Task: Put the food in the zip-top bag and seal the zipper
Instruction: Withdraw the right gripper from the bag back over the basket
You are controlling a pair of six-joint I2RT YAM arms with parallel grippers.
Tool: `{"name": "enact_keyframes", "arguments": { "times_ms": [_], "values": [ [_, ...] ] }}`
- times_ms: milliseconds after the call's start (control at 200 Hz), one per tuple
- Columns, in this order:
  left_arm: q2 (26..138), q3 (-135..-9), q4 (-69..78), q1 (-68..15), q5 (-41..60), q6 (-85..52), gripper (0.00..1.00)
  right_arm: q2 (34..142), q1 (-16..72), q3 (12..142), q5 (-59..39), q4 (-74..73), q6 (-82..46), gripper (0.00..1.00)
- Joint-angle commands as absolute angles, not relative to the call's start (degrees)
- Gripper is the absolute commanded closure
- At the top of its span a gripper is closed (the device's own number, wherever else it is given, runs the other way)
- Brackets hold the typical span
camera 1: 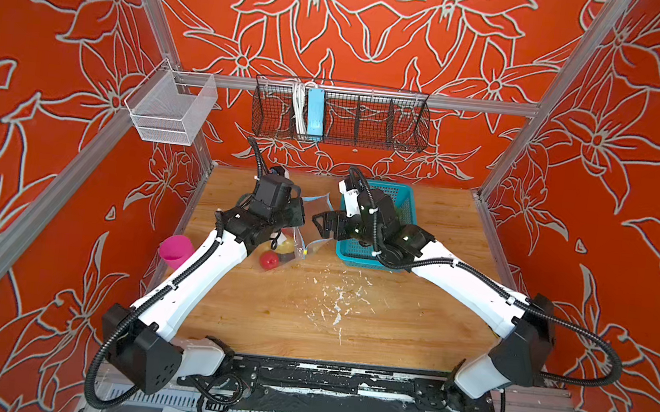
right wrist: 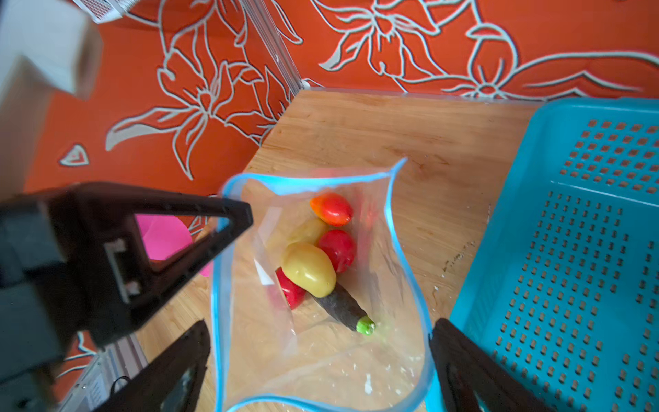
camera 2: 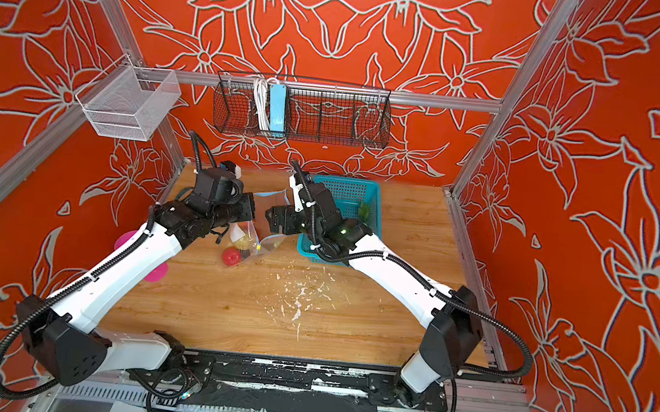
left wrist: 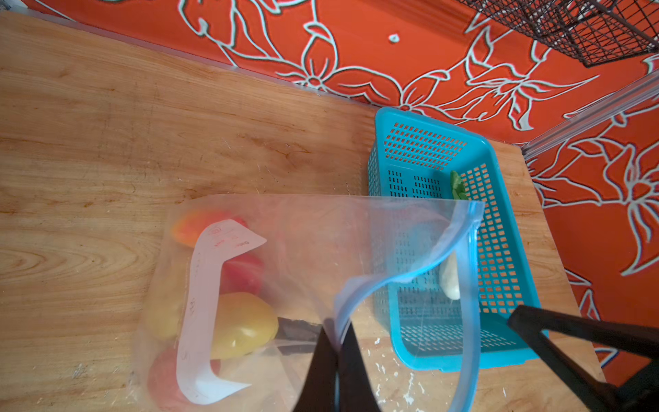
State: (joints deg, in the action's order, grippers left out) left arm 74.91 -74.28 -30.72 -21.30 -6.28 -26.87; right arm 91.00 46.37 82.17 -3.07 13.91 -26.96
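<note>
- left gripper [left wrist: 337,331] has its fingers pressed together, pinching the rim of the zip-top bag [left wrist: 303,232] and holding the mouth up off the table [left wrist: 107,142].
- the bag stands between the two grippers with its bottom on the wood, and its zipper [right wrist: 396,228] gapes in a wide loop.
- piled at the bottom of the bag are a red-yellow fruit [right wrist: 331,209], two tan potatoes [right wrist: 308,269], two red apples [right wrist: 338,249] and a dark eggplant [right wrist: 342,306].
- right gripper [right wrist: 321,323] hangs over the mouth with its fingers spread wide, one on each side of the rim; whether they touch the plastic cannot be told.
- teal basket [left wrist: 428,119] sits just right of the bag and holds the white radish [left wrist: 450,276].
- hard to see: the pink cup [camera 1: 175,251] is half behind the left arm [camera 1: 204,269]; the white label [left wrist: 203,285] covers part of the food in the left wrist view; one apple lies mostly under a potato; the radish's body shows only through the plastic; in both top views the right arm [camera 1: 458,279] covers much of the basket.
</note>
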Motion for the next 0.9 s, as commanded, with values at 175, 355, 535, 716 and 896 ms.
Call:
{"name": "enact_keyframes", "arguments": {
  "times_ms": [175,355,535,716,896],
  "values": [
    [75.77,-74.36,-29.80,-20.86,-5.98,-26.86,1.00,86.79,46.68,80.19,5.61,17.12,-23.85,0.02],
    [75.76,-74.36,-29.98,-20.87,-6.67,-26.64,1.00,88.34,46.71,81.65,9.30,21.47,-23.82,0.02],
    [76.03,-74.40,-29.92,-20.83,-6.04,-26.90,1.00,87.20,46.50,80.60,15.49,22.26,-23.20,0.02],
    [76.29,-74.62,-30.32,-20.83,-5.89,-27.07,1.00,87.44,46.14,80.92,22.85,25.37,-23.14,0.02],
    [76.03,-74.42,-30.01,-20.83,-5.69,-27.20,1.00,88.35,45.53,79.92,27.33,26.92,-23.24,0.02]
  ]
}}
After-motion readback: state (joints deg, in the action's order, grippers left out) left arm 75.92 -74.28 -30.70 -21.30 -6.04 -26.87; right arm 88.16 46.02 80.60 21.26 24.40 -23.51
